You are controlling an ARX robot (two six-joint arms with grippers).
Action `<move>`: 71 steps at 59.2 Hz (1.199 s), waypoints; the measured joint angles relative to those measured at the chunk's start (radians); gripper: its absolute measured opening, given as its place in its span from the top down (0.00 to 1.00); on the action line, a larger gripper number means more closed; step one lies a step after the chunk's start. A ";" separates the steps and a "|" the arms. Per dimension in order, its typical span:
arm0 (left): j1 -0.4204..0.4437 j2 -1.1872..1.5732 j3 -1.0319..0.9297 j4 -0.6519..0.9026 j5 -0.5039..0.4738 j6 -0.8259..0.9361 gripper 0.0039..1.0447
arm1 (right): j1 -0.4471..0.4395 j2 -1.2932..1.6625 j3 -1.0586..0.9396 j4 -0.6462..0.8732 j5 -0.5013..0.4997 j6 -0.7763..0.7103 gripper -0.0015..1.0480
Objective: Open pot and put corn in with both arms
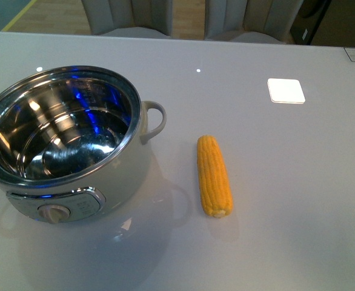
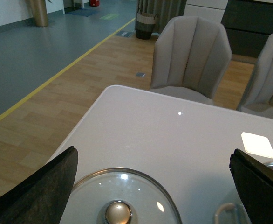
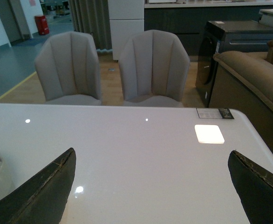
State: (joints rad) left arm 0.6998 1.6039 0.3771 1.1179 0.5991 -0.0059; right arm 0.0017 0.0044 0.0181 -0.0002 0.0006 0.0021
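Left gripper [image 2: 153,156] hangs with its two black fingers [image 2: 38,186] spread wide and nothing between them. Directly under that gap a glass lid [image 2: 127,191] with a steel knob [image 2: 118,212] lies flat on the grey table [image 2: 141,126], just beside the loop handle and steel rim of the pot. Right gripper [image 3: 151,154] is likewise spread and empty, looking out over bare tabletop towards a white square [image 3: 209,134]; the cob does not show in its view. In the front view neither arm appears. The pot [image 1: 132,176] sits at the left of the frame, uncovered, its shiny interior holding nothing but reflections, and its dial faces the lower edge. The corn [image 1: 214,176] lies on the table right of centre, near the pot but apart from it, running lengthwise up and down the frame with its pale stub towards the bottom. By this layout the opening step looks done, with the lid off and set aside, and the loading step looks not yet begun. The next move probably falls to the right arm: come down over the cob, close across its middle, lift it clear of the rim and lower it into the bowl. The rounded cob may roll if the fingers meet it off-centre.
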 joint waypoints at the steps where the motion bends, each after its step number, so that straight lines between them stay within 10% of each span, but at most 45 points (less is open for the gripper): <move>1: -0.002 -0.028 -0.012 -0.011 0.001 0.000 0.06 | 0.000 0.000 0.000 0.000 0.000 0.000 0.08; 63: -0.179 -0.976 -0.270 -0.711 0.008 -0.112 0.06 | 0.000 0.000 0.000 0.000 0.000 0.000 0.08; 71: -0.263 -1.043 -0.327 -0.626 -0.174 -0.038 0.27 | 0.000 0.000 0.000 0.000 0.000 0.000 0.08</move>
State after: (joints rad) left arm 0.4370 0.5613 0.0505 0.4919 0.4252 -0.0441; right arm 0.0013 0.0044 0.0181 -0.0002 0.0006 0.0021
